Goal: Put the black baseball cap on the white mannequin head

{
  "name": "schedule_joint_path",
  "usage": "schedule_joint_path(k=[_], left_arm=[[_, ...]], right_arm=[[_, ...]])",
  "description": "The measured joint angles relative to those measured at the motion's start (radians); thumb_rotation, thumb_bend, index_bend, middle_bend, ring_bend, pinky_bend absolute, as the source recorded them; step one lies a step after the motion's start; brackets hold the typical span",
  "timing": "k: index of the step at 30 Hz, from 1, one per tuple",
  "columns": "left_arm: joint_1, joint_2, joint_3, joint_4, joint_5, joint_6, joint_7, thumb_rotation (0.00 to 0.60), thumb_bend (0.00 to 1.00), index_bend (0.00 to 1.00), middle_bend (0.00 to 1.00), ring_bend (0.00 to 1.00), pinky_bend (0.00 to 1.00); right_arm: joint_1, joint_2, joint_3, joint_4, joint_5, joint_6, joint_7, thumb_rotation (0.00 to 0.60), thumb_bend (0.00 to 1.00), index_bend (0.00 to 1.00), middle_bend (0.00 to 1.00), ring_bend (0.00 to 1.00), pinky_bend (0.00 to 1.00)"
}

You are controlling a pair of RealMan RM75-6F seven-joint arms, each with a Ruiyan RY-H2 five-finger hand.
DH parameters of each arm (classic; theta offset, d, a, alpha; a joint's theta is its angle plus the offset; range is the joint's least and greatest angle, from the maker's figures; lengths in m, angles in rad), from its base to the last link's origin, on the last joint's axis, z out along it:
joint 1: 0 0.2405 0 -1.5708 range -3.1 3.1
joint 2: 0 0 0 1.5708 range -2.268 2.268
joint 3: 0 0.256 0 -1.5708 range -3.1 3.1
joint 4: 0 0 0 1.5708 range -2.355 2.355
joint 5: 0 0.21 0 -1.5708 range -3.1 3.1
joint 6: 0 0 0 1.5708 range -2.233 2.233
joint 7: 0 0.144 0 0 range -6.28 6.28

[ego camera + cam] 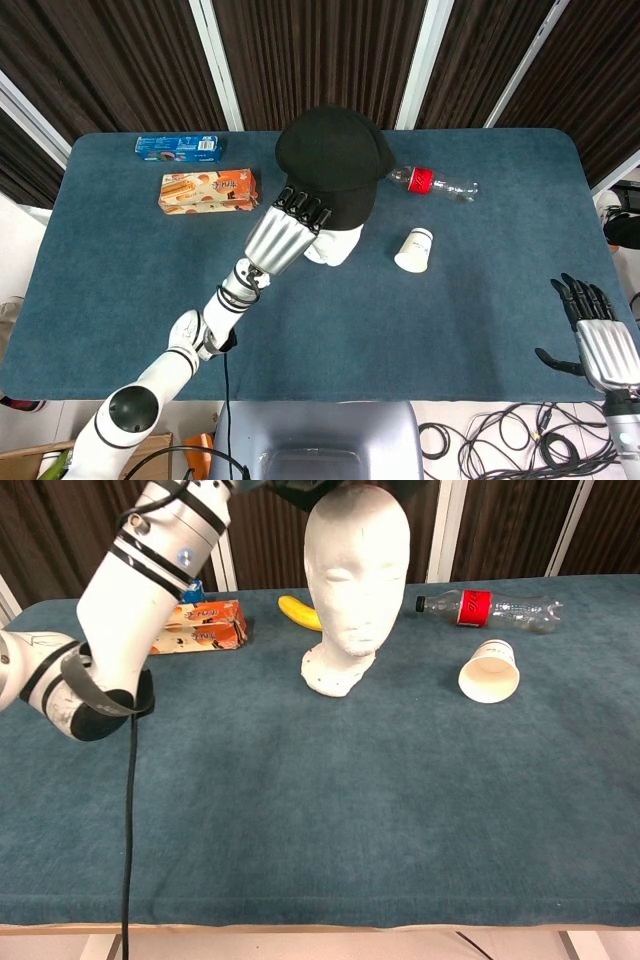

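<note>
The right hand (600, 340) hovers by the near table (420, 320) edge, fingers (578, 297) spread, holding nothing. Farther in, the left hand (282, 235) grips the black baseball cap (332, 160) by its rim, fingers (303, 205) pressed together. Under those fingers stands the white mannequin head (356, 575), the cap just over its crown.

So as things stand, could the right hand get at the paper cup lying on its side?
Probably yes. The right hand is open at the table's near right corner, and only bare cloth lies between it and the paper cup.
</note>
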Motion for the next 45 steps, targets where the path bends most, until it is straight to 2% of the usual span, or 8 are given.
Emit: schedule_joint_path(k=[20,21,23,26,28,31,34,45], left_arm=[[0.073,-0.058,0.113,0.036,0.049,-0.007,0.044,0.6,0.47,0.69,0.75,0.64,0.69],[0.074,-0.059,0.112,0.035,0.048,-0.009,0.043,0.6,0.46,0.65,0.73,0.64,0.69],[0.08,-0.063,0.11,0.032,0.042,-0.016,0.036,0.6,0.42,0.47,0.6,0.59,0.65],[0.092,-0.069,0.102,0.024,0.025,-0.043,0.049,0.6,0.35,0.11,0.3,0.4,0.49],[0.098,-0.071,0.09,0.009,0.006,-0.069,0.053,0.6,0.33,0.02,0.16,0.29,0.38],[0.108,-0.064,0.072,-0.033,-0.019,-0.099,0.048,0.6,0.3,0.0,0.02,0.15,0.25],[0.117,-0.051,0.071,-0.066,-0.021,-0.106,0.047,0.6,0.29,0.0,0.0,0.03,0.25],[0.149,0.024,0.09,-0.241,0.01,-0.075,0.079,0.6,0.28,0.0,0.0,0.01,0.25]], right_arm=[[-0.009,0.011,-0.003,0.007,-0.015,0.02,0.034,0.6,0.09,0.0,0.0,0.0,0.0],[-0.009,0.011,-0.004,0.007,-0.016,0.02,0.033,0.6,0.09,0.0,0.0,0.0,0.0],[-0.008,0.01,-0.004,0.006,-0.017,0.02,0.031,0.6,0.09,0.0,0.0,0.0,0.0],[-0.008,0.009,-0.004,0.006,-0.016,0.02,0.03,0.6,0.09,0.0,0.0,0.0,0.0],[-0.009,0.01,-0.003,0.007,-0.015,0.021,0.031,0.6,0.09,0.0,0.0,0.0,0.0],[-0.01,0.01,-0.002,0.008,-0.013,0.024,0.034,0.6,0.09,0.0,0.0,0.0,0.0],[-0.011,0.01,0.0,0.009,-0.009,0.023,0.034,0.6,0.09,0.0,0.0,0.0,0.0],[-0.009,0.006,-0.002,0.006,-0.012,0.022,0.021,0.6,0.09,0.0,0.0,0.0,0.0]])
